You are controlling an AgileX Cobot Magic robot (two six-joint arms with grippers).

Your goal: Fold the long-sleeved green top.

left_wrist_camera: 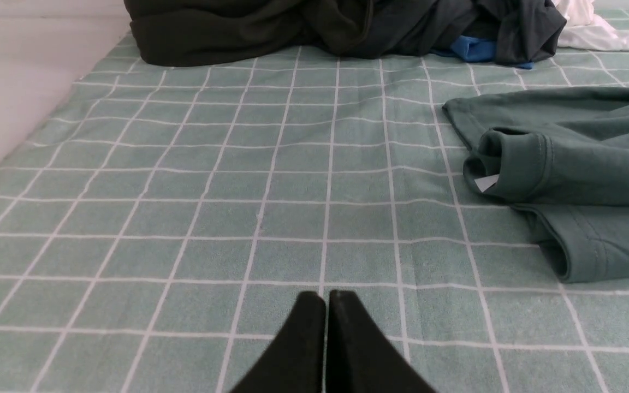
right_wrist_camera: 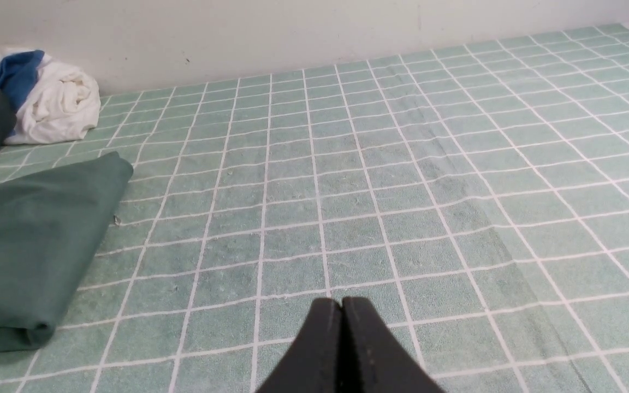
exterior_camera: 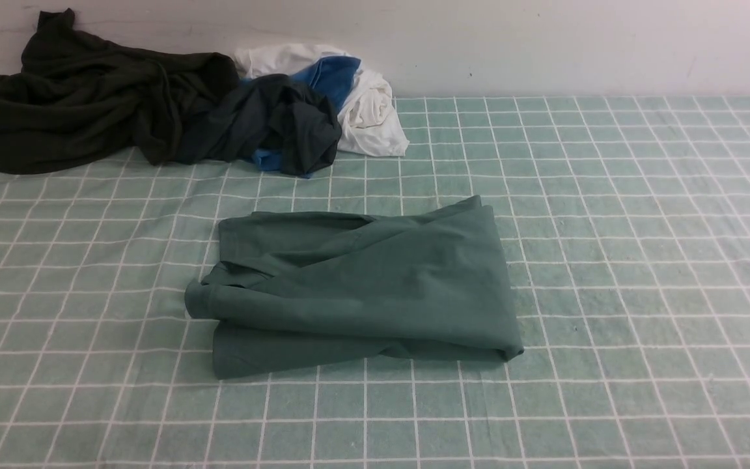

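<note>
The green long-sleeved top lies folded in a rough rectangle at the middle of the checked cloth, a cuffed sleeve end at its left side. It also shows in the left wrist view and in the right wrist view. My left gripper is shut and empty, over bare cloth to the left of the top. My right gripper is shut and empty, over bare cloth to the right of the top. Neither gripper shows in the front view.
A very dark olive-black garment, a charcoal-navy garment and a white and blue bundle are heaped at the back left against the wall. The pale green checked cloth covers the table. The table's left edge shows in the left wrist view.
</note>
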